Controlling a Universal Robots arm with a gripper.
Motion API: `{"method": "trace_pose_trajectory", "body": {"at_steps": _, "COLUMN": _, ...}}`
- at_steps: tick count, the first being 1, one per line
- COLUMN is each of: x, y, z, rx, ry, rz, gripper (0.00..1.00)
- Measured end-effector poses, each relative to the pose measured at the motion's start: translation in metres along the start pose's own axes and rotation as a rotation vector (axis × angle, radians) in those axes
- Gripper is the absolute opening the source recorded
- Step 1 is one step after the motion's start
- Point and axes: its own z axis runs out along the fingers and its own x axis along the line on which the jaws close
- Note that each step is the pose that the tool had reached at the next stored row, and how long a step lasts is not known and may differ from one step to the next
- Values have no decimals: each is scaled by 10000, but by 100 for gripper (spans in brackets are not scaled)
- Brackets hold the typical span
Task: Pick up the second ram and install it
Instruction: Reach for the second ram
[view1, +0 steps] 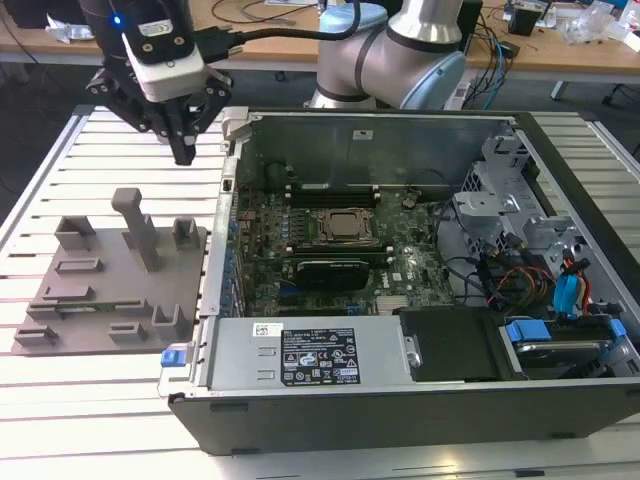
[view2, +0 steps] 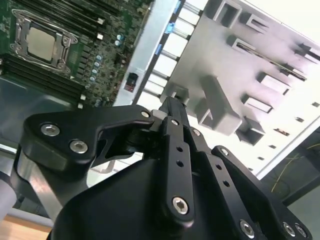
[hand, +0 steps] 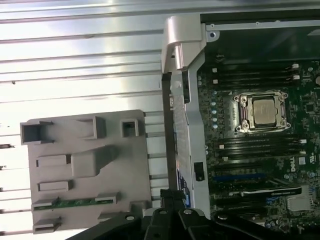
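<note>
The second ram (hand: 75, 202), a narrow green stick, lies on edge in a slot of the grey fixture plate (hand: 90, 145) on the slatted table. In the second wrist view the second ram (view2: 270, 58) shows as a thin dark strip in that slot. My gripper (view1: 185, 150) hangs in the air above the far end of the fixture plate (view1: 110, 285), close to the computer case's outer wall. Its fingers (view2: 172, 107) are shut together with nothing between them, well apart from the ram.
The open computer case (view1: 400, 390) lies at the exterior view's right, with the motherboard's CPU socket (view1: 345, 225) and black memory slots (hand: 255, 147) exposed. A tall grey post (view1: 135, 225) rises from the fixture. Cables and drive bays (view1: 540, 280) fill the case's right end.
</note>
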Motion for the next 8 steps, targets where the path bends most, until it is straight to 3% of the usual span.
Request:
{"method": "trace_pose_trajectory", "body": {"at_steps": 1, "x": 20, "y": -1, "z": 0, "rx": 0, "ry": 0, "rz": 1, "gripper": 10}}
{"method": "trace_pose_trajectory", "body": {"at_steps": 4, "x": 189, "y": -14, "z": 4, "rx": 0, "ry": 0, "rz": 0, "gripper": 10}}
{"method": "trace_pose_trajectory", "body": {"at_steps": 8, "x": 347, "y": -27, "z": 12, "rx": 0, "ry": 0, "rz": 1, "gripper": 10}}
